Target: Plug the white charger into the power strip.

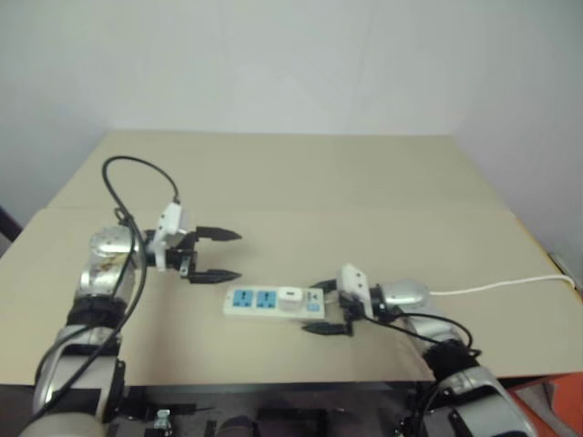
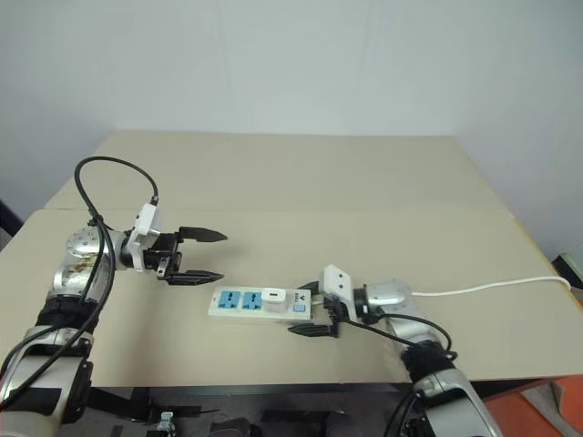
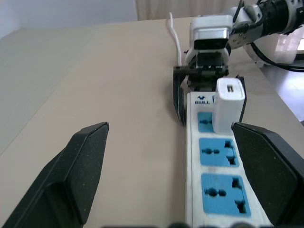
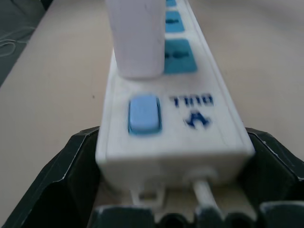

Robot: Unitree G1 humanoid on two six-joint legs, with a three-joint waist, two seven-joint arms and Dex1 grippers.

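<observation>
Head views: the power strip [image 1: 273,302], a flat white bar with blue socket faces, lies on the tan surface [image 1: 291,182]. The white charger [image 1: 290,295], a small plain block, stands plugged in the socket nearest the cord end. The left end effector [image 1: 219,255] hovers spread above the surface, apart from the strip.

Left wrist view: the charger shows a USB slot on top.

Right wrist view: the right end effector [image 4: 173,180] straddles the strip's cord end beside a blue switch [image 4: 144,114], fingers at both sides; contact unclear.
</observation>
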